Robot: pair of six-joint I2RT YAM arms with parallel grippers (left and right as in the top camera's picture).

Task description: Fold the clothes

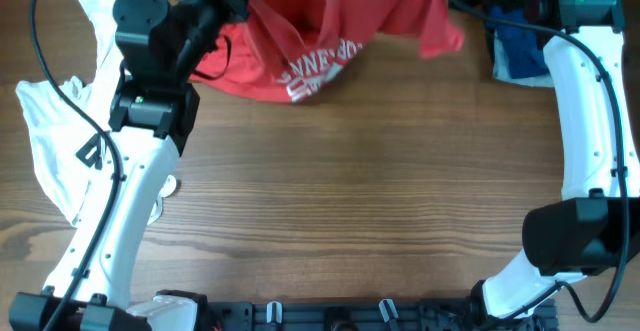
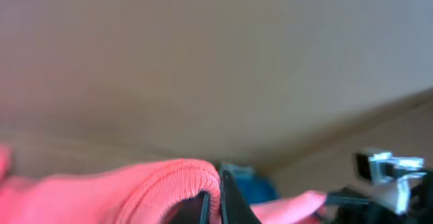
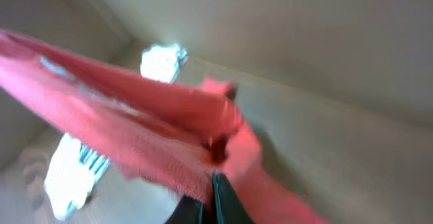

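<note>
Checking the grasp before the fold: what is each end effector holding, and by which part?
Both hold the red T-shirt: the left end effector pinches a ribbed edge, the right end effector a bunched edge of fabric.

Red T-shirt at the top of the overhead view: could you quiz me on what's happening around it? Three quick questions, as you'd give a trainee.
1. True or false: the left hand and the right hand are both shut on the red T-shirt.
2. Where does the white T-shirt lie? A: at the left side of the table. B: under the red one. C: at the right side.
3. What colour is the garment at the far right corner?
Key: 1 true; 2 A; 3 blue.
</note>
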